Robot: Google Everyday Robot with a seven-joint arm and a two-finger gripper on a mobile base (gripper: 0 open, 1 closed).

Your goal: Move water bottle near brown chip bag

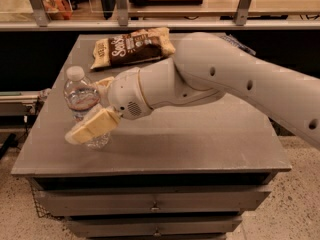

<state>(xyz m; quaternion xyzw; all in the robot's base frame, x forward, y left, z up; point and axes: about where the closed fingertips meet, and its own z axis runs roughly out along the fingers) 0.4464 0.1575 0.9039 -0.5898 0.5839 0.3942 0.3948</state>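
Note:
The water bottle (79, 98), clear with a white cap and a red-and-white label, stands upright near the left edge of the grey table (200, 144). My gripper (88, 109) has reached it from the right. One cream finger (92, 126) lies in front of the bottle's lower body and the other (104, 83) shows just behind it, so the jaws stand open around the bottle. The brown chip bag (131, 46) lies flat at the back of the table, beyond the bottle and to its right. My white arm crosses the table from the right.
A corner of a dark blue bag (239, 44) shows behind my arm at the back right. A shelf rail with metal posts (120, 6) runs behind the table. Drawers (155, 204) sit under the tabletop.

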